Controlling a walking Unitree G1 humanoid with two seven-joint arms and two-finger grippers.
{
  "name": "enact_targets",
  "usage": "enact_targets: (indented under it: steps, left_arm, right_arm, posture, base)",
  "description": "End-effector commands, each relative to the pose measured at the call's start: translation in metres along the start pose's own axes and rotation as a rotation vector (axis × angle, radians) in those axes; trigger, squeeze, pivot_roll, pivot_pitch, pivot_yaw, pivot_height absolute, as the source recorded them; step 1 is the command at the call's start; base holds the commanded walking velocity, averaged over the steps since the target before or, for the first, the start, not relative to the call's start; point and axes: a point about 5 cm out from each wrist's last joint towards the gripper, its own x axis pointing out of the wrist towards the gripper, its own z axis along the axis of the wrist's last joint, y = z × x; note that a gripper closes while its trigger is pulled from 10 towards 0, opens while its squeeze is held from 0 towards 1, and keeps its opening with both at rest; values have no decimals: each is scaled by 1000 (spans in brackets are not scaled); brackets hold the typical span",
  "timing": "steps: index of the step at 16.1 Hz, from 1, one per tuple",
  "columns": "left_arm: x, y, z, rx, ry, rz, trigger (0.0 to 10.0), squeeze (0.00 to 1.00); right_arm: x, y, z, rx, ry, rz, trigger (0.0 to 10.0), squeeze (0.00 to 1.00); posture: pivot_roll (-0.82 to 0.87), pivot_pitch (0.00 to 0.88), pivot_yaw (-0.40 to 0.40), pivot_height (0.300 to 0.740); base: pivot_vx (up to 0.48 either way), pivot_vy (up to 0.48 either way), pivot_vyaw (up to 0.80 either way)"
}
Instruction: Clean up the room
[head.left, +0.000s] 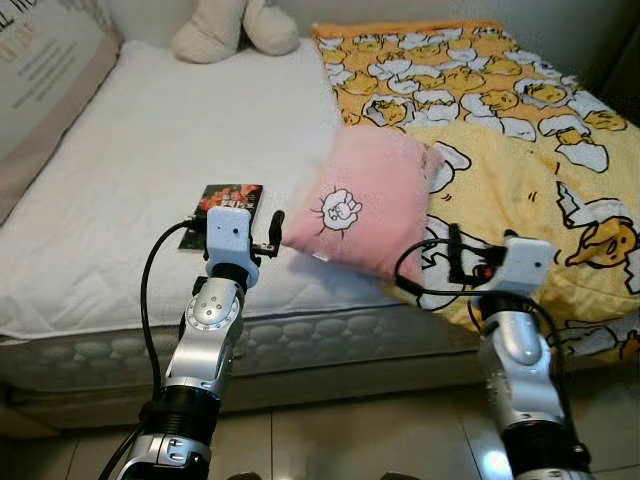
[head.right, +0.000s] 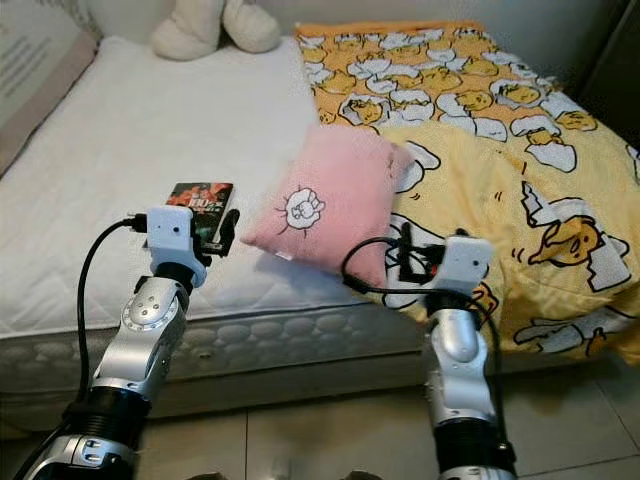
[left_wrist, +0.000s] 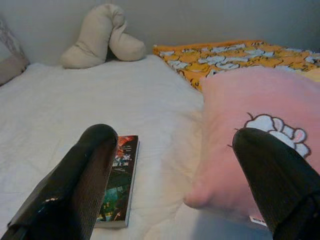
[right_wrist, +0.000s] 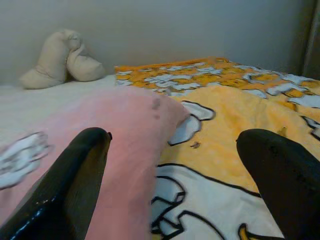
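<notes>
At the lower left of the head views, the left gripper is raised at the bed's near edge, fingers spread apart, with a dark-covered book flat on the white sheet just beyond it. At centre lies a soft pink pillow with a white cartoon sheep, partly overlapping the yellow duck-print blanket. At lower right, the right gripper hovers over that blanket, fingers also wide apart.

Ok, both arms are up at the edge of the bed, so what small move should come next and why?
Probably ease both grippers forward to the pink pillow. It lies askew near the mattress edge, partly on the yellow blanket, between the open left gripper and open right gripper. The book by the left gripper could follow.
</notes>
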Motion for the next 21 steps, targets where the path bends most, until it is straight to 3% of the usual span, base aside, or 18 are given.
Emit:
enact_targets:
  steps: [1,4,7,21]
  left_arm:
    - [0,2,0,16,-4,-15,10000,0]
    - [1,1,-1,20,-8,-17,10000,0]
    - [3,-2,2,8,-27,-42,10000,0]
    - [2,0,5,-27,-44,-18,10000,0]
  right_arm:
    - [3,8,2,-10,-1,32,10000,0]
    - [3,13,1,-40,2,66,10000,0]
    - [3,14,0,-41,12,67,10000,0]
    - [3,17,-2,-58,53,123,10000,0]
  posture:
    - [-68,0,40,740]
    - [-72,0,46,740]
    - [-75,0,48,740]
    - [-78,0,38,740]
  base:
    - [266,-398,0]
    - [191,-254,0]
    - [0,0,-800]
    - [473,0,0]
